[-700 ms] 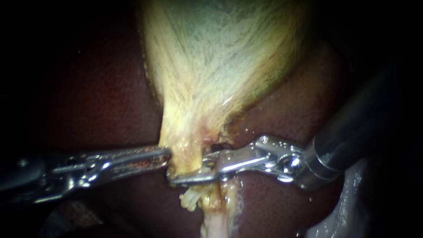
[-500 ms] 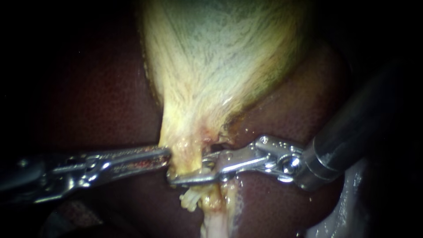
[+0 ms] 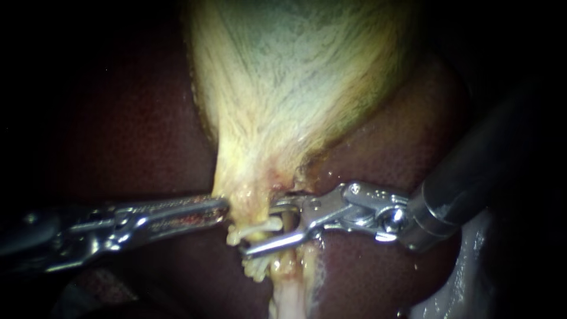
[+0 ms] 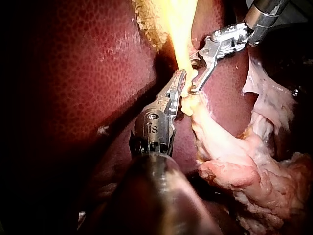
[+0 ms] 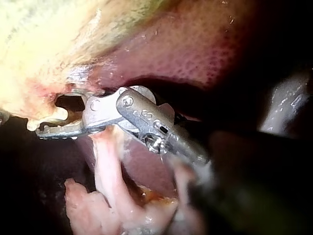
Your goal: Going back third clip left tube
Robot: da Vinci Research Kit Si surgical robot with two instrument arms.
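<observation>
Right instrument (image 3: 260,228) has opened, baring what seems a clip (image 3: 266,225).

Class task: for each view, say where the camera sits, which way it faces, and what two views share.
Endoscope view: close before the tissue, facing the gallbladder and liver; the left instrument enters from the left, the right instrument from the right.
Left wrist view: on the left arm, looking along the left instrument towards the gallbladder.
Right wrist view: on the right arm, looking along the right instrument, jaws open.
Shared: endoscope and left wrist views both show both instruments.
</observation>
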